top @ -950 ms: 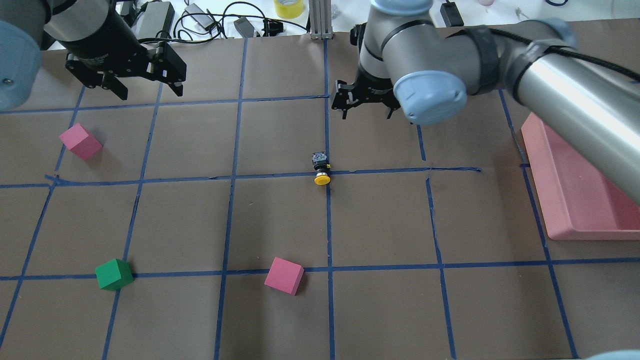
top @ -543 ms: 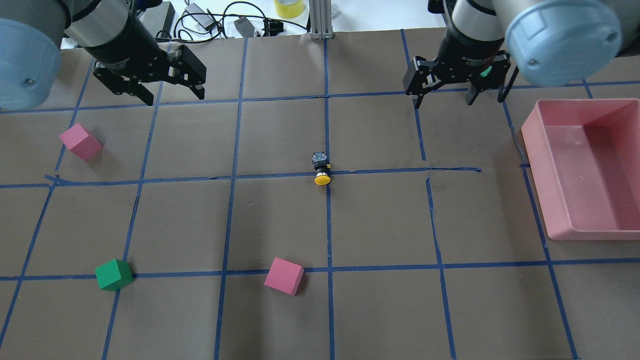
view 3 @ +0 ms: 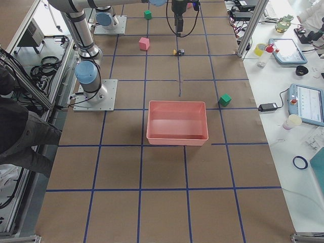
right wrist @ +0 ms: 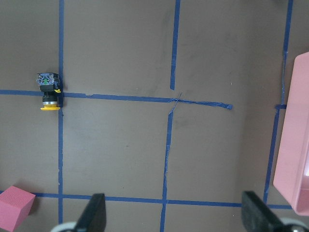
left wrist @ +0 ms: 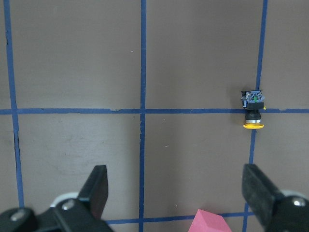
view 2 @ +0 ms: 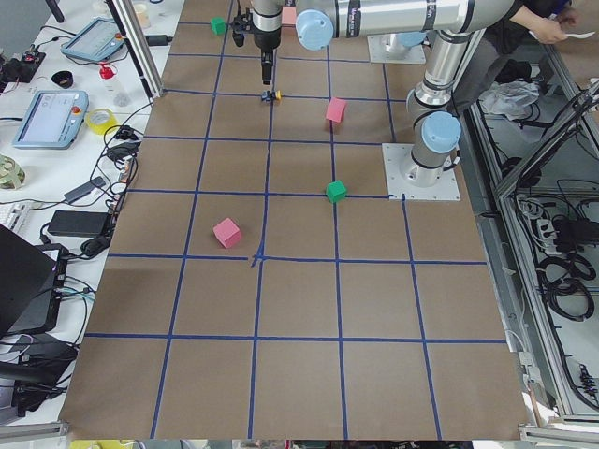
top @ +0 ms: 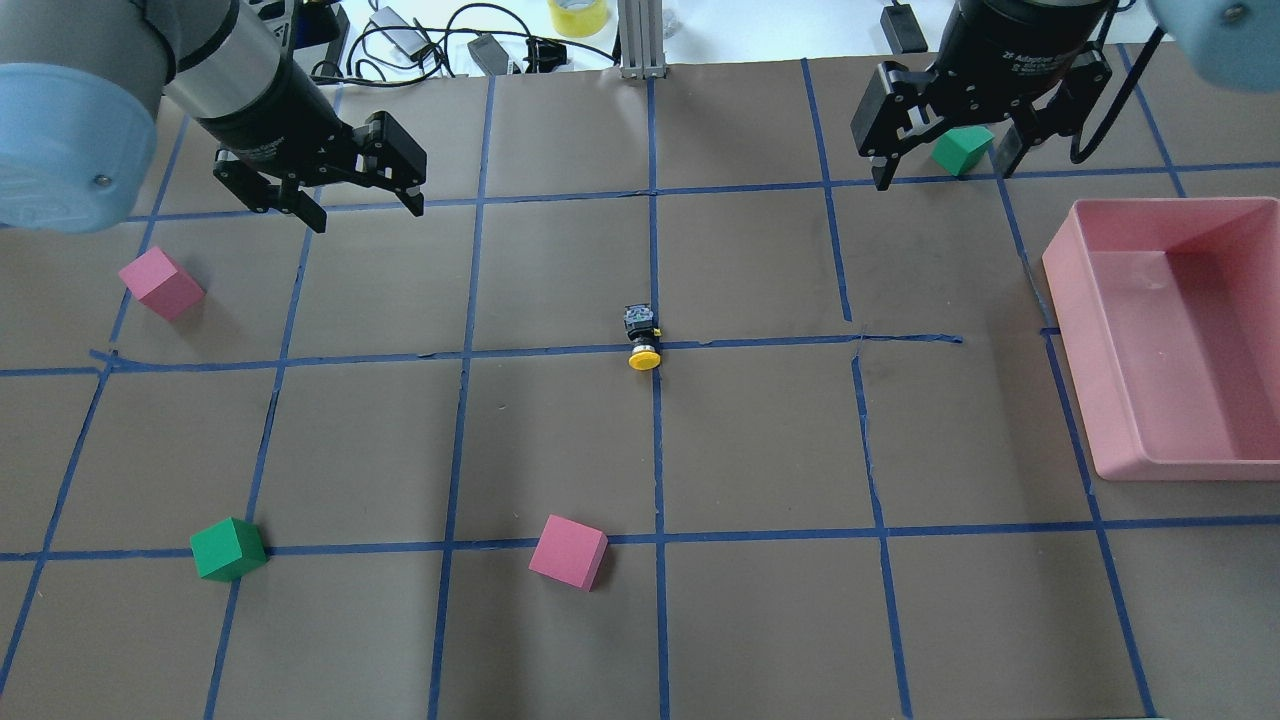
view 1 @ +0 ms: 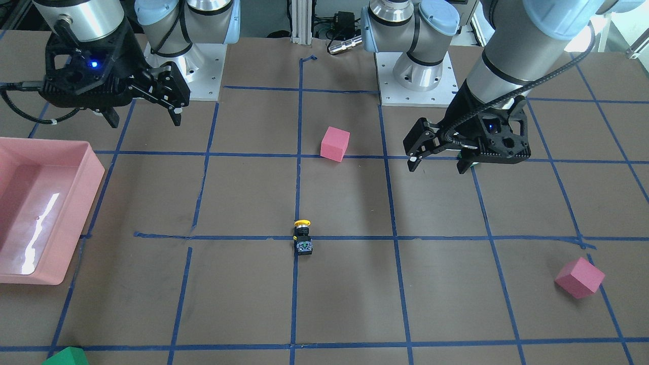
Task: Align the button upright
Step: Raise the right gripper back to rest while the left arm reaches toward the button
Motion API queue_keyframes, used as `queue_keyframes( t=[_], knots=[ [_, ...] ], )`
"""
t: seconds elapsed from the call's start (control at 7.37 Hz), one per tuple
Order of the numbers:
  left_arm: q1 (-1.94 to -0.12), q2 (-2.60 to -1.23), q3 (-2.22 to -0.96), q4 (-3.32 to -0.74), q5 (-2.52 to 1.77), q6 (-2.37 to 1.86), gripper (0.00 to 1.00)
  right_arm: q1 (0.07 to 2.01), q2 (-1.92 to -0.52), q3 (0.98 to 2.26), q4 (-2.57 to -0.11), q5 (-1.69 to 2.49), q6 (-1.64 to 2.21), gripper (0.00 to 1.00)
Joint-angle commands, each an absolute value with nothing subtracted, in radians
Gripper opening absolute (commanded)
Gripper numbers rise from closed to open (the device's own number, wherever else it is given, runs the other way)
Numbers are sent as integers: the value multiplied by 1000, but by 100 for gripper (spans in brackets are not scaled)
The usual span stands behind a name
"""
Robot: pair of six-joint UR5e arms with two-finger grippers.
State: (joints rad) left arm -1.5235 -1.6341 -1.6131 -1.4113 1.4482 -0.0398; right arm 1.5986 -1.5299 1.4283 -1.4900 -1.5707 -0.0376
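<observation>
The button (top: 643, 340) hasn't budged. It lies dead centre of the overhead view on the crossing of the blue tape (top: 560, 350), flat on its side. The yellow cap points to the bottom of the frame and the terminal end to the top, so nothing of the job is done yet.

What has changed is me. My right gripper (top: 940, 172) has swung clear. A moment ago that arm lay stretched across the upper middle; now it hangs in the upper right corner, fingers spread wide, nothing held. The green cube (top: 960, 150) peeking between those fingers is only in the line of sight. From the front-facing camera it sits at the bottom left edge, well apart from the gripper. With the arm gone, the pink tray (top: 1160, 207) at the right edge shows whole.

Meanwhile my left gripper (top: 367, 213) has crept in from the upper left toward the middle, also spread and empty. Its wrist camera catches the button at the right of the frame, above the right finger and well apart from it.

My read is that the right has made room and the left is lining up. It will want to pinch the black body, not the cap, then tip it cap-up.
</observation>
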Motion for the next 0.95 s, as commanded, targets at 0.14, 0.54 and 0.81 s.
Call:
queue_keyframes(
  t=[0.14,0.54,0.81],
  knots=[
    [-1615,-1643,-1762,-1187,1456,-217,100,1603,-1525,1428,-1497,-1574,-38,100],
    [-1641,-1702,-1929,-802,1456,-310,98,1598,-1525,1428,-1485,-1575,-37,100],
    [-1725,-1784,-1989,-584,1533,-404,97,1600,-1525,1428,-1488,-1569,-35,100]
  ],
)
